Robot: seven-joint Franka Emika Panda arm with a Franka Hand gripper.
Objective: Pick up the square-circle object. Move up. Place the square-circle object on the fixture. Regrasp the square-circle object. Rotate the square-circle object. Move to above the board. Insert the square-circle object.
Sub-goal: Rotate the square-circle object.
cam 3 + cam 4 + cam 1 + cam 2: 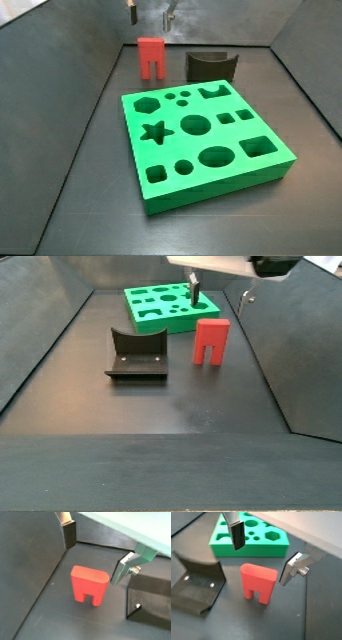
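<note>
Dark grey flooring walled by dark panels carries everything. In a side view, going left to right, the fixture [136,354] sits nearest the left wall, empty, its curved hollow holding nothing; just beside it stands the square-circle object [211,340], upright on its two short legs with the notch at the floor, long axis vertical, and apart from the fixture. Behind both lies the board [166,308], every shaped hole in it vacant.

The pincer [264,549] hangs above the red block with jaws spread wide and nothing between them; both wrist views show the block [89,584] directly below, between the dark-padded finger [236,534] and its silver partner. Judging by this, the pick has not been made: a straight descent should bring the fingers to either side of the block's upper body.
</note>
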